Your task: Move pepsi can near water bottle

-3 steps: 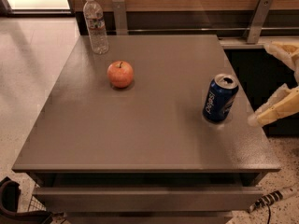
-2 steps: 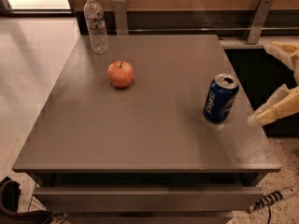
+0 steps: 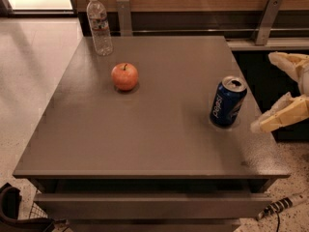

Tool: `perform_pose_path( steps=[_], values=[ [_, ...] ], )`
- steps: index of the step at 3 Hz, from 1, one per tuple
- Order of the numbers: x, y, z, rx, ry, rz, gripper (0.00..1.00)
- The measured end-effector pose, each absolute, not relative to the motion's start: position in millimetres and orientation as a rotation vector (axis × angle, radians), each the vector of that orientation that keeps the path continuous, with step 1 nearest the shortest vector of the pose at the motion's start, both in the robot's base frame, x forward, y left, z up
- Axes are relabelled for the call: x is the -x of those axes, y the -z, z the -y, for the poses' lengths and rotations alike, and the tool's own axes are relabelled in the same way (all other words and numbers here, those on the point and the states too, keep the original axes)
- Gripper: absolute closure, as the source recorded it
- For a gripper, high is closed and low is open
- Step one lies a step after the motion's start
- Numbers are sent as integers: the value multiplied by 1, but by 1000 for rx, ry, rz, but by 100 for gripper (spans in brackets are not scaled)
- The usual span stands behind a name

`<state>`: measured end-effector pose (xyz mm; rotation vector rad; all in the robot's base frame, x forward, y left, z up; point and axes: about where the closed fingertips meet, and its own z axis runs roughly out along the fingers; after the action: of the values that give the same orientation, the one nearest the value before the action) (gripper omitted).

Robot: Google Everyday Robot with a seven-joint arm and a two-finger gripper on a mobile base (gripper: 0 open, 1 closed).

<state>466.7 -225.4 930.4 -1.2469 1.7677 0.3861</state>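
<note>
The pepsi can [image 3: 227,102] stands upright near the right edge of the grey table [image 3: 159,144], dark blue with a silver top. The water bottle [image 3: 99,25] stands upright at the table's far left corner, clear with a white cap. My gripper [image 3: 265,93] is at the right edge of the view, just right of the can and apart from it. Its two cream fingers [image 3: 282,116] are spread wide and hold nothing.
A red apple [image 3: 124,76] sits on the table between bottle and can, nearer the bottle. A wall rail with metal brackets [image 3: 267,21] runs behind the table. A drawer front [image 3: 145,204] shows below the front edge. A black object [image 3: 12,209] lies on the floor at lower left.
</note>
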Motion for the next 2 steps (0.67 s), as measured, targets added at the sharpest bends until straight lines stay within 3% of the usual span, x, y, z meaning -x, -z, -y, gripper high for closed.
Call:
perform_pose_path(
  steps=[2],
  values=[
    [-483, -889, 216, 1050, -607, -1693, 0]
  ],
)
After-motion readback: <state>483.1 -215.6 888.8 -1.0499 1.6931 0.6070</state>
